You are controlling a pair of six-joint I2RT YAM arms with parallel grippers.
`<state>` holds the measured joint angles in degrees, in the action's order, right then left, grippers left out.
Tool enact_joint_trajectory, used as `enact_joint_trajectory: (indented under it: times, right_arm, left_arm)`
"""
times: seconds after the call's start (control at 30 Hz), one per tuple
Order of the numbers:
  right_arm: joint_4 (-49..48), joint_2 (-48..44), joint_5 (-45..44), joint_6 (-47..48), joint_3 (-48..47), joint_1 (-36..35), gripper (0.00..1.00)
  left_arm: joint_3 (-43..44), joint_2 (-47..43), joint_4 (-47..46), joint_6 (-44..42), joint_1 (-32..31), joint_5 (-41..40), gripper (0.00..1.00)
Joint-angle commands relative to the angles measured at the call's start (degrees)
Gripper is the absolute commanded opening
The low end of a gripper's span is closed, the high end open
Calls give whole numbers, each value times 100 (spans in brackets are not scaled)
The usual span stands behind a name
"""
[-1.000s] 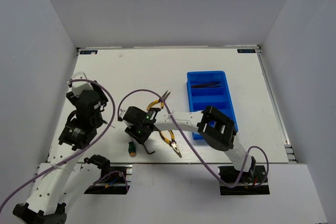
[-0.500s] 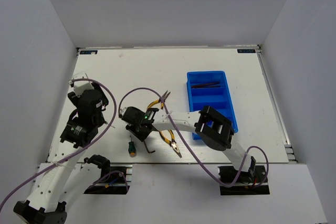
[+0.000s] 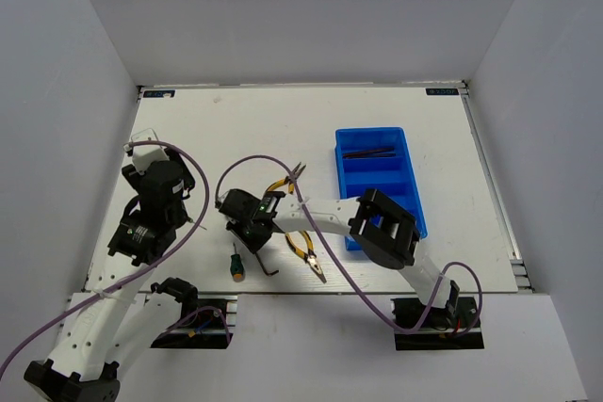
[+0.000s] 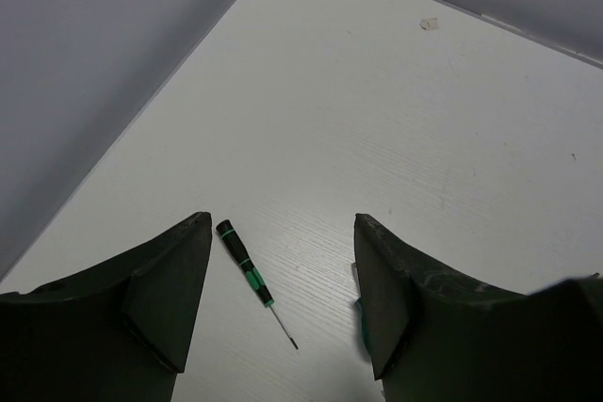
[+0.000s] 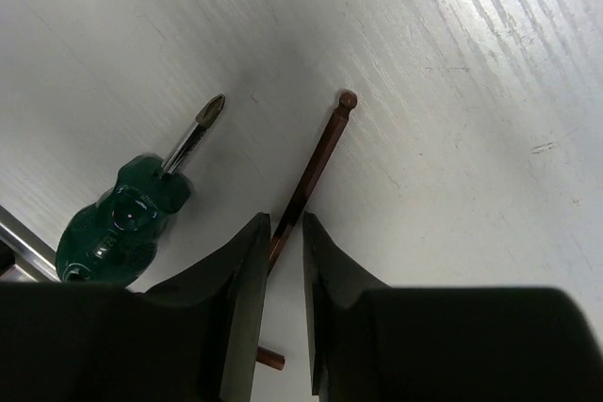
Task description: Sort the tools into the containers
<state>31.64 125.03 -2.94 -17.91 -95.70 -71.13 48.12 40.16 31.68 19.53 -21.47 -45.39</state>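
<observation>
straddling hex key (image 5: 311,171) | right claw (image 5: 283,275) narrow | stubby screwdriver (image 5: 132,218) beside

right gripper (image 3: 251,237) is down low over the stubby screwdriver (image 3: 236,264) and hex key (image 3: 268,262) (pliers (image 3: 305,249) just beside), blue tray (image 3: 377,181) well apart.

The top external view looks steeply down from above and behind the two arm bases, taking in the whole white table (image 3: 396,105) and its grey walls from far off; the blue tray (image 3: 377,181) sits right of centre. The left wrist view sits high, facing out between its own fingers toward the far left corner; it sees the thin screwdriver (image 4: 247,272) at middling range. The right wrist view points almost straight down, very close to the surface; its green-handled screwdriver (image 5: 132,217) and hex key (image 5: 311,171) also appear small in the overhead view.
</observation>
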Motion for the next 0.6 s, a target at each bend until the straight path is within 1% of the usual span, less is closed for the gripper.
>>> enact_joint_trajectory:
  times: [0.0, 0.07, 0.2, 0.37, 0.47, 0.53, 0.57]
  right_arm:
    - [449, 530, -593, 68, 297, -85, 27]
    - [344, 531, -848, 191, 446, -85, 27]
    - [185, 478, -1059, 262, 850, -102, 28]
    - [71, 504, -1103, 245, 1045, -164, 30]
    - [70, 574, -850, 200, 1045, -164, 30]
    - [53, 601, -613, 165, 1027, -138, 28]
    - [88, 653, -559, 156, 1001, -120, 25]
  left_arm:
    - [-39, -70, -48, -28, 29, 47, 72]
    - [-39, -70, -48, -81, 29, 47, 72]
    - [-39, -70, -48, -81, 29, 47, 72]
    - [-39, -70, -48, -81, 29, 47, 72]
    - [-92, -123, -48, -81, 29, 47, 72]
    - [-92, -123, -48, -81, 29, 47, 72]
    - [-92, -123, -48, -81, 29, 47, 72]
